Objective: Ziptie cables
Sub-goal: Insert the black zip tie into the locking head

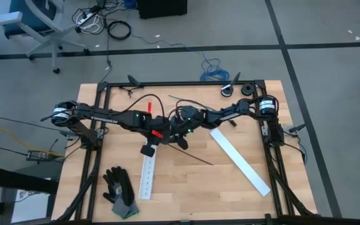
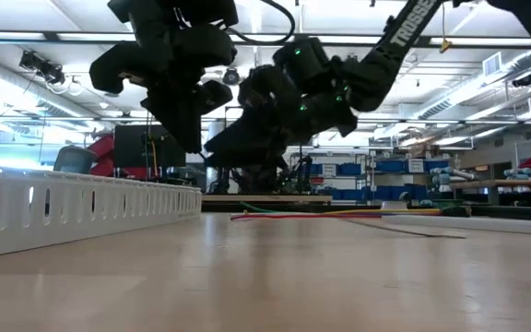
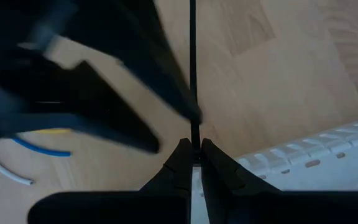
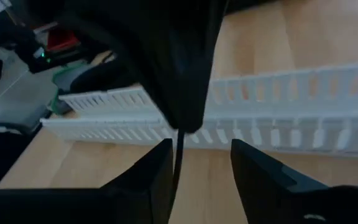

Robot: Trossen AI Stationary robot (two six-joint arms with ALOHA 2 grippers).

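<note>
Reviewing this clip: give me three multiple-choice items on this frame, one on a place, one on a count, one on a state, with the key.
1. Where do the black gloves lie?
A. beside the near white slotted strip
B. on the far rail
C. under the right arm

2. How many white slotted strips are on the table?
A. one
B. two
C. four

3. The left gripper is:
A. wide open
B. shut on the ziptie
C. holding a glove

Key: A, the gloves lie left of that strip; A, the strip on the right is plain; C is wrong, B holds: fingers pinch the black strip.
</note>
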